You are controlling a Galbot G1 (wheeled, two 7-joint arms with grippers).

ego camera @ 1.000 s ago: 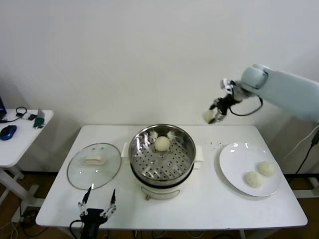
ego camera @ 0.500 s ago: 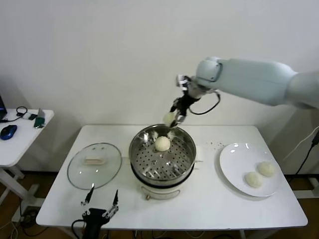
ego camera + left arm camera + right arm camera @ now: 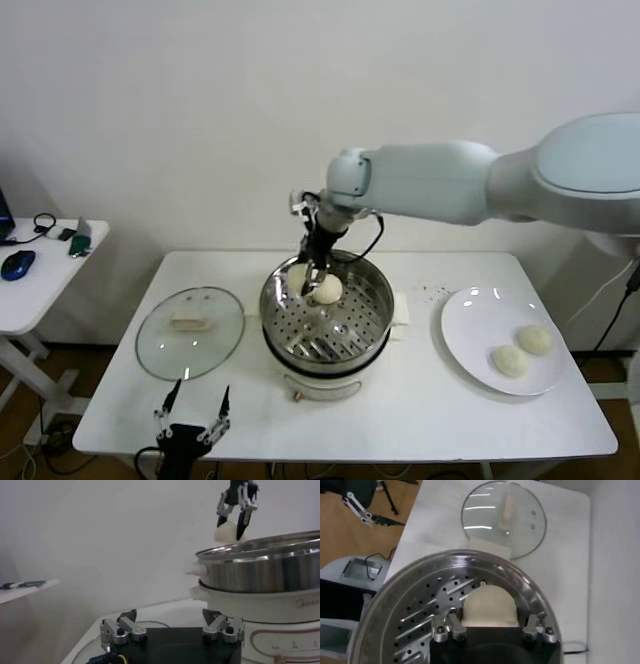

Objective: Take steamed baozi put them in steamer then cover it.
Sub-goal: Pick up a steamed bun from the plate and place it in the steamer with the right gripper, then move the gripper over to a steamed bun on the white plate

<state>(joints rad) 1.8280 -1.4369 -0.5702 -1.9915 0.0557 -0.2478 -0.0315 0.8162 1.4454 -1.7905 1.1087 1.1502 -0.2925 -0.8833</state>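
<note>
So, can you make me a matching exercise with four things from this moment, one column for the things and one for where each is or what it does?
Things:
1. glass lid
2. right gripper
3. left gripper
4. white plate

States:
a. open, at the table's near edge
b. carries two buns
c. flat on the table, beside the steamer
d. holds a bun over the steamer

Pairs: 1-c, 2-d, 3-a, 4-b

Four baozi [image 3: 327, 288] showing: two sitting on plate [image 3: 470, 340], one lying in steamer [image 3: 325, 345], one hanging over it. One cover [image 3: 190, 332] lying on table [image 3: 420, 410].
</note>
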